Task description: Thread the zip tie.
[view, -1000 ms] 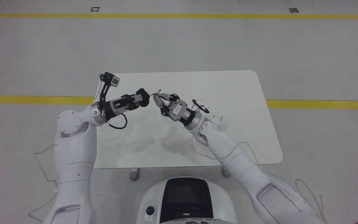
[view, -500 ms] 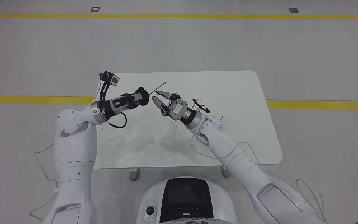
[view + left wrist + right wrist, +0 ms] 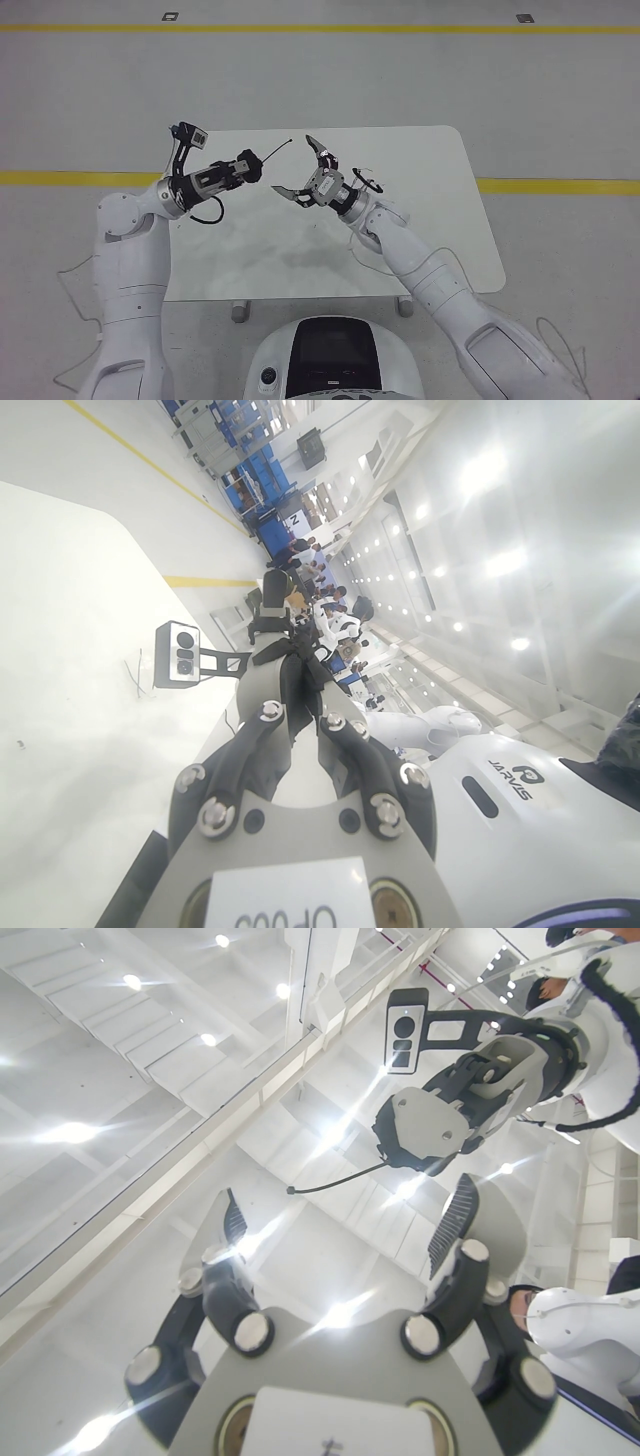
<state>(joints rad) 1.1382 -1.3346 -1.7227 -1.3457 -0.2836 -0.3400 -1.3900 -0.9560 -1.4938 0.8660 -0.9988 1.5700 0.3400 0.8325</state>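
White surface (image 3: 430, 230) with rounded corners, grey floor (image 3: 100, 90) around it, yellow lines (image 3: 560, 185) on the floor. Top view: both my hands are up over the surface, roughly 10 o'clock from its centre, facing each other.

Left hand (image 3: 252, 167): pressed together, pinching the zip tie (image 3: 276, 151) by one end. The tie is thin and black. It sticks out of the hand toward 2 o'clock in the top view, free end in the air, off the surface. Fingertips (image 3: 300, 650) on that hand are wrapped in black cloth.

Right hand (image 3: 291, 164): spread wide, nothing in it. It sits at 3 o'clock of the left hand, close but apart. One finger runs toward 12 o'clock, the other toward 9.

Right wrist view: my ribbed fingers (image 3: 457, 1213) are well apart. The tie's free end, with a small head on it, hangs just beyond the tips and nearer one finger, touching neither. The tie has a slight curve and forms no loop. Ceiling lights (image 3: 75, 1132) are behind it.
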